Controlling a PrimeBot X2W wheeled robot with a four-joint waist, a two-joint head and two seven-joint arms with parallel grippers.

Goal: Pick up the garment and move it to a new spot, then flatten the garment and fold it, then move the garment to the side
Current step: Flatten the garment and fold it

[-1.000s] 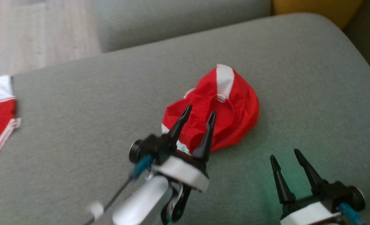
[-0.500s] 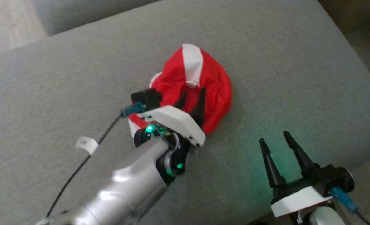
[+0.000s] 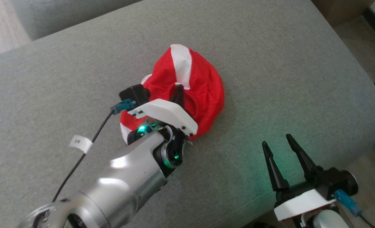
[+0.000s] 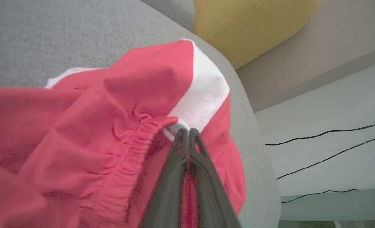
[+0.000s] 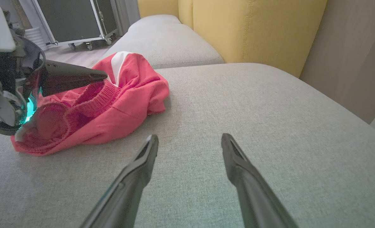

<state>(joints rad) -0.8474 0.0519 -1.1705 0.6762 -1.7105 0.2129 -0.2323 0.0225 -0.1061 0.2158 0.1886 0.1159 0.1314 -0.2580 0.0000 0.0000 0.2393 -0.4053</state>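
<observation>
The garment (image 3: 203,95) is a red piece with a white stripe, crumpled in a heap on the grey sofa cushion (image 3: 269,63). My left gripper (image 3: 178,90) reaches into the heap from the near side. In the left wrist view its fingertips (image 4: 187,131) are pressed together on the fabric where the elastic hem meets the white stripe of the garment (image 4: 95,126). The right wrist view shows the garment (image 5: 111,104) with the left gripper (image 5: 102,76) on top of it. My right gripper (image 3: 276,140) stands open over bare cushion to the right, apart from the heap, fingers spread (image 5: 190,136).
A yellow backrest (image 5: 253,28) rises behind the cushion. The cushion's rounded edge drops to a pale floor with black cables (image 4: 317,142) on the right. A wheeled black case (image 5: 76,22) stands far off. A black cable with a white tag (image 3: 79,142) trails from my left wrist.
The head camera has shifted. My left gripper pushed forward into the red heap and its fingers closed on the fabric. The right gripper stays open in the same place.
</observation>
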